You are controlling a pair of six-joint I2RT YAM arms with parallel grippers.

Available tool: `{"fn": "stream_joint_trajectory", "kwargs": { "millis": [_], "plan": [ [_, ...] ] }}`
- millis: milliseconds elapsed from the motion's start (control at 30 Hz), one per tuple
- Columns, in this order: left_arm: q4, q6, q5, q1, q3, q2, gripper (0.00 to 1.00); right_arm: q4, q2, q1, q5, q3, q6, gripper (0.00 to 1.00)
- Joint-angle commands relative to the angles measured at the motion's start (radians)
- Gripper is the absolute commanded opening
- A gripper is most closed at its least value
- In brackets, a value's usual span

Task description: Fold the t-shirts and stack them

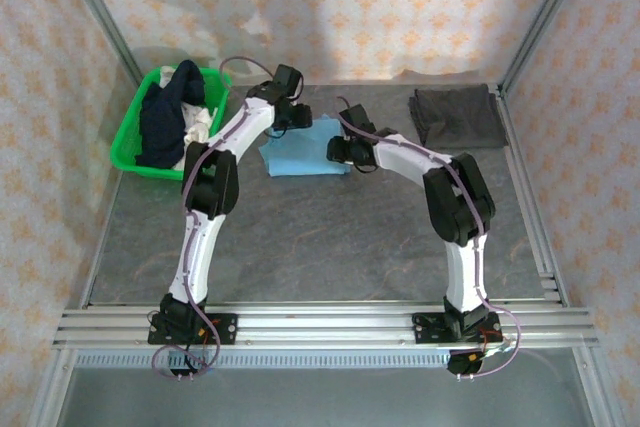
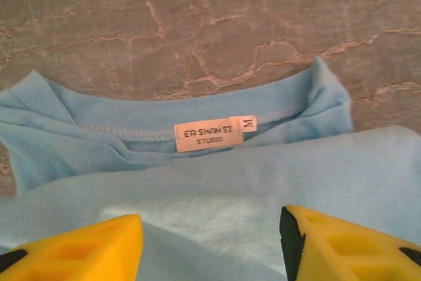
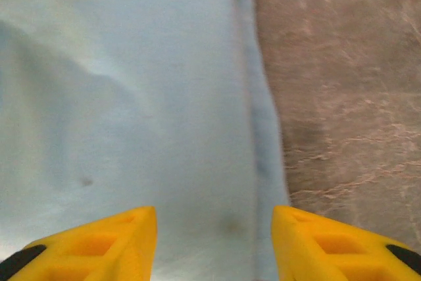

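Light blue cotton lies folded into a compact rectangle on the grey marbled tabletop (image 1: pixel 300 247), in its far middle part. This light blue t-shirt (image 1: pixel 300 159) sits flat between the two arms' tips.

From the left wrist, the collar (image 2: pixel 197 113) points away from the camera, with a white label (image 2: pixel 207 135) reading "ER SHAN SI STUDIO" and a size M sewn inside. A folded layer of the shirt lies across the near side of the collar. The left hand (image 2: pixel 212 228) hovers low over that layer, its yellow fingers (image 2: pixel 85 248) spread apart and gripping nothing; I cannot tell whether the tips touch the cloth.

The right hand (image 3: pixel 214 218) is likewise released, fingers apart above the shirt's right portion, where a folded edge runs straight away from the camera with bare tabletop just beside it.

At the far left stands a green basket (image 1: pixel 128 142) holding a heaped navy t-shirt (image 1: pixel 165 117) and a white t-shirt (image 1: pixel 203 119) crumpled together. Well apart, in the far right corner, a dark grey t-shirt (image 1: pixel 457 115) lies folded flat on the tabletop.
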Motion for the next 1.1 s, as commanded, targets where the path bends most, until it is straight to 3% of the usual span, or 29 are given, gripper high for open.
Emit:
{"fn": "stream_joint_trajectory", "kwargs": {
  "millis": [0, 367, 667, 800, 867, 933, 1067],
  "plan": [
    [-0.025, -0.013, 0.014, -0.002, 0.008, -0.124, 0.59, 0.074, -0.041, 0.026, 0.037, -0.014, -0.024, 0.50],
    [0.071, 0.005, -0.027, -0.005, -0.298, -0.479, 0.64, 0.036, 0.083, 0.025, 0.052, 0.016, -0.003, 0.48],
    [0.225, -0.004, -0.140, -0.019, -0.750, -0.921, 0.75, 0.006, -0.098, 0.025, 0.092, -0.005, -0.038, 0.51],
    [0.328, -0.027, -0.267, -0.019, -1.012, -1.164, 0.99, 0.025, -0.255, 0.024, 0.180, -0.095, -0.055, 0.62],
    [0.372, -0.017, -0.334, -0.019, -1.123, -1.261, 1.00, 0.033, -0.330, 0.025, 0.241, -0.148, -0.058, 0.72],
    [0.419, -0.009, -0.440, -0.019, -1.240, -1.344, 1.00, 0.053, -0.417, 0.023, 0.320, -0.221, -0.056, 0.97],
    [0.535, 0.041, -0.652, -0.018, -1.452, -1.453, 1.00, 0.097, -0.578, 0.011, 0.527, -0.386, -0.024, 1.00]
  ]
}}
